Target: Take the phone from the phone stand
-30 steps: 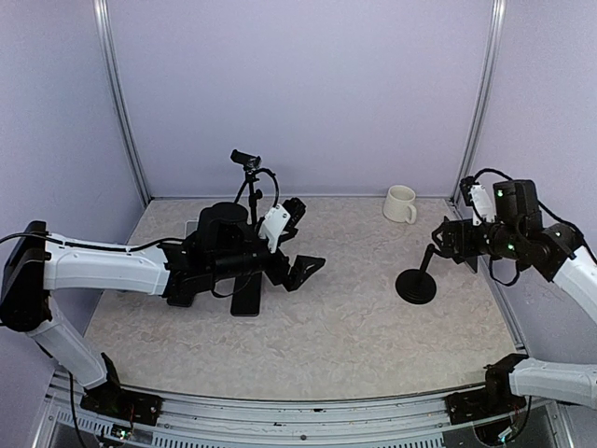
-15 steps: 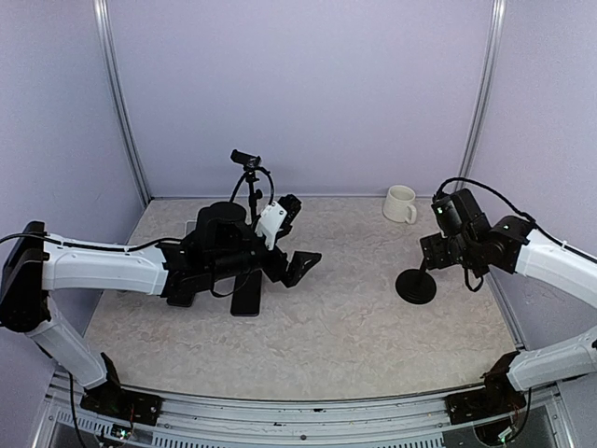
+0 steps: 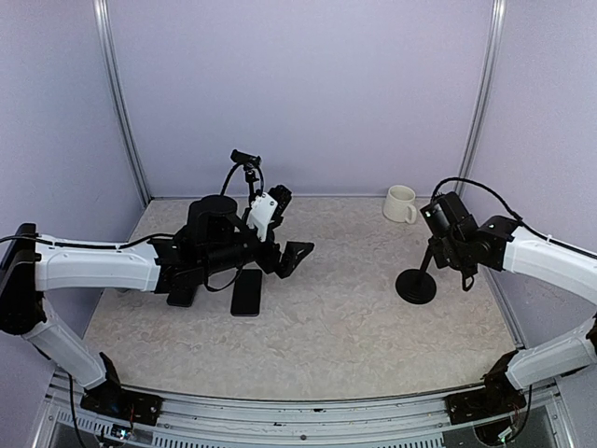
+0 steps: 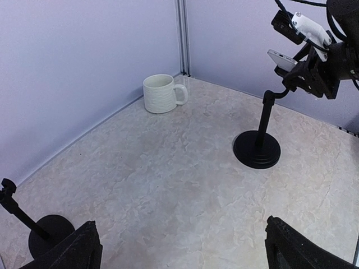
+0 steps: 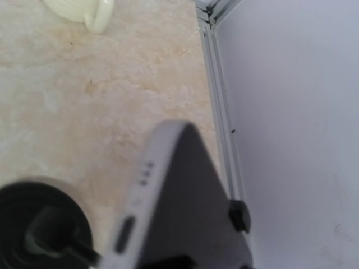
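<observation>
From above, your right claw (image 3: 438,241) sits at the head of the phone stand (image 3: 416,284), right of centre. The phone itself is too small to pick out here. Your left claw (image 3: 294,224) hangs left of centre with its fingers spread, above a second handset (image 3: 245,292) lying flat on the surface (image 3: 354,336).

In the left wrist view, the phone (image 4: 281,59) shows at the upper right as a pale edge jutting from the right claw. It is above the stand's bent neck, though I cannot tell whether the stand still holds it up. The left fingers (image 4: 78,249) frame the bottom corners, wide apart and holding nothing.

In the right wrist view, the phone fills the lower middle, and I judge it not yet clamped in that claw, whose fingers are hidden behind it. The stand's round base lies at the lower left.

You are not done yet. I cannot tell whether the phone is fully clear of its cradle. You still have to close your claw on it and carry it away.
</observation>
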Controlling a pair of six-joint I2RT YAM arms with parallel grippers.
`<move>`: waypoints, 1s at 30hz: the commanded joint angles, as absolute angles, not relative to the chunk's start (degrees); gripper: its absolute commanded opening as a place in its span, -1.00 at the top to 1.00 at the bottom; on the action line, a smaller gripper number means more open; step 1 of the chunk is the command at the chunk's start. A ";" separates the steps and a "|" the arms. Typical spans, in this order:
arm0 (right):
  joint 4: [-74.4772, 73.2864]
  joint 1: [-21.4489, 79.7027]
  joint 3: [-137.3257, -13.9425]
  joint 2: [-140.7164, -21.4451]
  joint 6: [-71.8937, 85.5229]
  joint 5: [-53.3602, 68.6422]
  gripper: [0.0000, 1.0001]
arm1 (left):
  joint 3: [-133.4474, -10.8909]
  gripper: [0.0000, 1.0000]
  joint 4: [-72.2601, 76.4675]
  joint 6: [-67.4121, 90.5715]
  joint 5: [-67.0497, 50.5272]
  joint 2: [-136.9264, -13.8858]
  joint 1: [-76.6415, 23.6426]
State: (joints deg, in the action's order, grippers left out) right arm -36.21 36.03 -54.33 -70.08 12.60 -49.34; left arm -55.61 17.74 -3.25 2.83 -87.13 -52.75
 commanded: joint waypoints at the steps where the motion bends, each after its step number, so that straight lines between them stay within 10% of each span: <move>1: -33.44 36.68 -54.79 -70.79 10.46 -51.23 0.27 | -54.68 -0.98 17.70 -3.78 3.64 -84.77 -51.97; 11: -30.77 37.53 -55.49 -72.54 5.76 -50.86 0.98 | -53.71 -0.98 17.69 -3.78 4.08 -83.83 -51.33; 30: -23.02 47.09 -67.46 -80.20 -1.78 -53.74 1.00 | -49.56 -0.98 18.78 -2.61 5.41 -81.49 -51.11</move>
State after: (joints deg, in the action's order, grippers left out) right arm -29.91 44.53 -62.43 -78.72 -0.56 -51.24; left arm -51.16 17.58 -3.16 4.45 -83.64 -51.44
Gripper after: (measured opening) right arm 0.079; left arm 0.989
